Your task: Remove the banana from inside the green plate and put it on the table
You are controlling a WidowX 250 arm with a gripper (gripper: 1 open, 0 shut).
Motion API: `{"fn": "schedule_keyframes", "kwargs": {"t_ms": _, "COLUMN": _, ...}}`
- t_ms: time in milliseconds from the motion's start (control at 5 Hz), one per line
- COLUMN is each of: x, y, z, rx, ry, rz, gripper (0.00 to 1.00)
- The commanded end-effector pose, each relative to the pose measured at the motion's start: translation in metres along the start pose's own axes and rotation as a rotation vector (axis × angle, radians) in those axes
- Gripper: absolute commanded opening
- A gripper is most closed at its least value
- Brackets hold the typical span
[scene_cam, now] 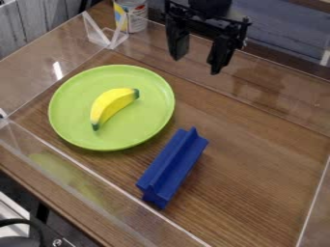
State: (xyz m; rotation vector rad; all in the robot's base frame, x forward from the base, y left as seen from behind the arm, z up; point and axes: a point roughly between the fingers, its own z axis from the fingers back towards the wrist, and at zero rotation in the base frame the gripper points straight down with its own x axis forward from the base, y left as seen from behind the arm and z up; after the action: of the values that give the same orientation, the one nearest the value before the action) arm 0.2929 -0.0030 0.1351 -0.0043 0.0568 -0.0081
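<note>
While one black gripper [202, 58] hangs over the far part of the bench [252, 125], its two jaws stand wide open with nothing between them, well apart from the one banana [114, 108]. That single yellow banana lies inside the one green plate [149, 130], on the plate's floor and about at its middle as the camera sees it. Its long axis runs on a slant, from the lower left, nearer the camera, up to the right; one end points down and left toward the plate's near rim, the other up and right toward the far side. The curve is gentle, with the outer side bulging to the upper left. One blue block [173, 166] sits on the reddish-brown bench outside the plate, to its lower right and near the rim, its long axis slanting in much the same direction, lower left to upper right. Beyond the plate, at the top edge of the view, stands one can [131, 15] with a printed side, partly cut off by the frame. One clear wall [39, 27] borders the bench at the upper left. Dark cabling [22, 228] shows in the bottom left corner, too cropped to count its pieces.
</note>
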Motion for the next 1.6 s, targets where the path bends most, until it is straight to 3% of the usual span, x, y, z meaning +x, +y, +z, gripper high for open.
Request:
{"fn": "schedule_keyframes", "kwargs": {"t_ms": 0, "x": -0.007, "y": 0.013, "z": -0.007, "rx": 0.008, "ry": 0.020, "rz": -0.005, "gripper": 1.00}}
{"fn": "schedule_keyframes", "kwargs": {"t_ms": 400, "x": -0.035, "y": 0.073, "z": -0.017, "rx": 0.021, "ry": -0.003, "rz": 0.014, "gripper": 1.00}}
{"fn": "schedule_keyframes", "kwargs": {"t_ms": 600, "x": -0.039, "y": 0.100, "z": -0.024, "rx": 0.024, "ry": -0.012, "rz": 0.026, "gripper": 1.00}}
{"fn": "schedule_keyframes", "kwargs": {"t_ms": 1000, "x": -0.037, "y": 0.119, "z": -0.054, "rx": 0.016, "ry": -0.008, "rz": 0.031, "gripper": 1.00}}
{"fn": "schedule_keyframes", "kwargs": {"t_ms": 1200, "x": -0.029, "y": 0.127, "z": -0.068, "rx": 0.008, "ry": -0.022, "rz": 0.038, "gripper": 1.00}}
{"fn": "schedule_keyframes", "kwargs": {"t_ms": 1400, "x": -0.025, "y": 0.129, "z": -0.067, "rx": 0.000, "ry": -0.037, "rz": 0.051, "gripper": 1.00}}
